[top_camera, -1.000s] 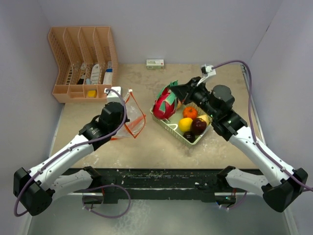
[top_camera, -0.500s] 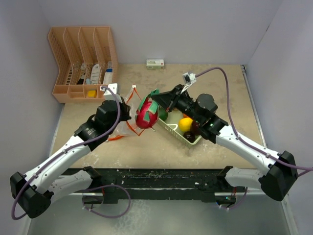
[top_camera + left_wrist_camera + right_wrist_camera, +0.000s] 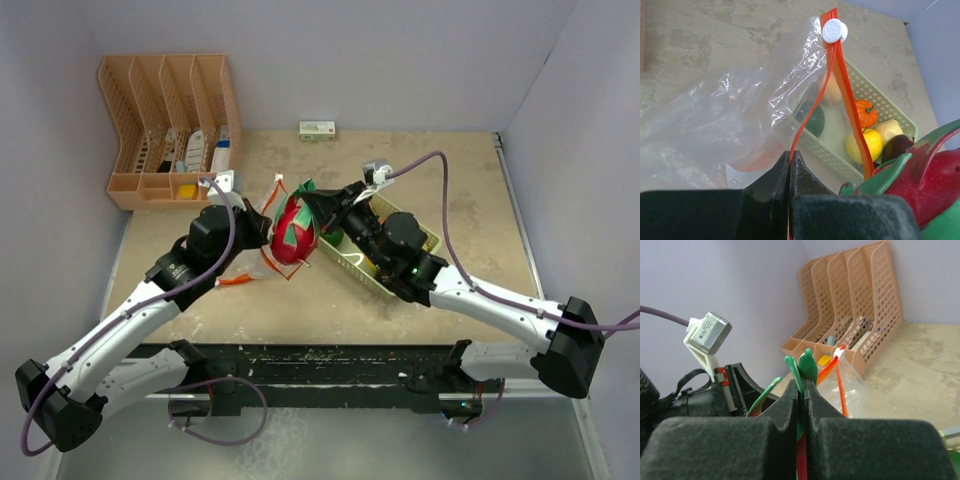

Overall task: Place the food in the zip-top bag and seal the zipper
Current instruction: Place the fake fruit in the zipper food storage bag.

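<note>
My left gripper (image 3: 790, 159) is shut on one side of the orange-red zipper (image 3: 847, 90) and holds the clear zip-top bag (image 3: 725, 125) up with its mouth open; the white slider (image 3: 834, 31) sits at the top end. My right gripper (image 3: 801, 387) is shut on a green leaf (image 3: 808, 366) of the red dragon fruit (image 3: 293, 232) and holds it at the bag's mouth (image 3: 268, 215), next to the left gripper (image 3: 258, 232). More food lies in the pale green tray (image 3: 879, 98): an orange piece (image 3: 865, 112), a yellow one (image 3: 865, 143), a dark purple one (image 3: 897, 147) and a dark green one (image 3: 812, 120).
A peach file organizer (image 3: 170, 120) stands at the back left and shows in the right wrist view (image 3: 850, 315). A small box (image 3: 317, 129) lies by the back wall. The right arm (image 3: 400, 250) reaches over the tray (image 3: 340, 258).
My right arm has carried the dragon fruit left from above the tray to the bag's mouth. My left gripper has kept the zipper strip and risen slightly.
</note>
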`<state>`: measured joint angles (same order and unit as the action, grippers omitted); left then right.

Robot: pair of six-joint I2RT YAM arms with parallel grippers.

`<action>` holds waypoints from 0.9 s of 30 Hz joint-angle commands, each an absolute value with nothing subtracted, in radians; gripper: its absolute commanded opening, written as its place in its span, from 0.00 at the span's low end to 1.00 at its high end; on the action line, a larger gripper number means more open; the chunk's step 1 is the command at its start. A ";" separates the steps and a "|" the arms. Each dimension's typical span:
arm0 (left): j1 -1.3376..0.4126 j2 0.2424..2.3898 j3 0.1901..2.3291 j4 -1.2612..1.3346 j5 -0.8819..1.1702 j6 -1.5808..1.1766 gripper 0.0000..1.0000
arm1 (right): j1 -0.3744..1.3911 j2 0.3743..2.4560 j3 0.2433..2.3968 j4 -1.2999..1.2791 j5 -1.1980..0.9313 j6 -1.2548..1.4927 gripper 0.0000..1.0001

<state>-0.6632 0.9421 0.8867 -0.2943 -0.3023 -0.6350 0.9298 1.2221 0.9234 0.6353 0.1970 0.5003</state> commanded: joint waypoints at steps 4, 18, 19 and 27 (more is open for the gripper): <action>-0.668 0.898 0.960 -0.190 -0.171 -0.739 0.00 | 1.045 1.248 0.907 0.745 0.593 0.299 0.00; -0.669 0.892 0.977 -0.221 -0.236 -0.741 0.00 | 1.074 1.218 0.849 0.715 0.728 0.178 0.00; -0.668 0.899 0.977 -0.214 -0.224 -0.745 0.00 | 1.076 1.224 0.854 0.715 0.750 0.186 0.00; -0.668 0.947 0.879 -0.069 -0.133 -0.845 0.00 | 1.113 1.330 0.942 0.821 0.927 0.175 0.00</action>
